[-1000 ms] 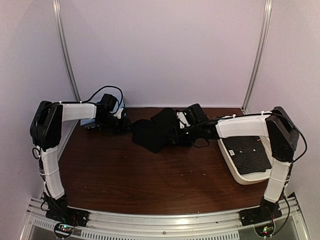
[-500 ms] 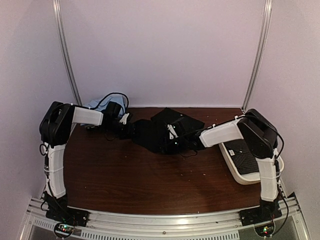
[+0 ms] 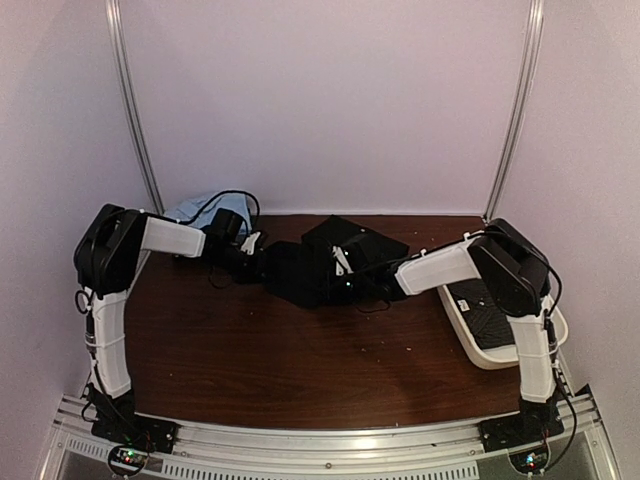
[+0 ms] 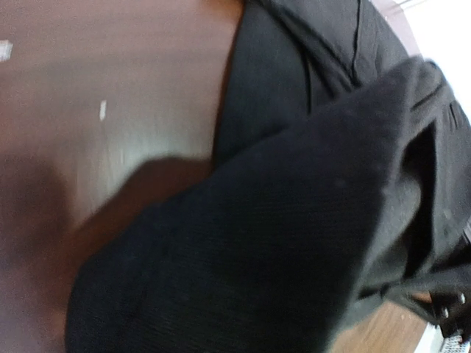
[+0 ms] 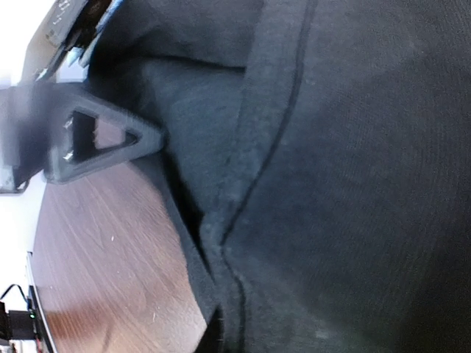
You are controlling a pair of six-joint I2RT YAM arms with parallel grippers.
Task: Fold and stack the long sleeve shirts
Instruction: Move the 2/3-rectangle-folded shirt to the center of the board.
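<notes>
The left gripper and right gripper have drawn in on the shirt, probably starting a fold, though their jaw states cannot be told.

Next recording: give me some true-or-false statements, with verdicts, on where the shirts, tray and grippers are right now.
1. The black cloth shirt lies on the far part of the brown wooden table. True.
2. That shirt is spread out flat. False: it is bunched up.
3. The white tray holds a folded dark dotted shirt. True.
4. The left gripper is at the black shirt's left edge. True.
5. The other arm is parked over the tray. False: the right gripper is at the black shirt.
</notes>
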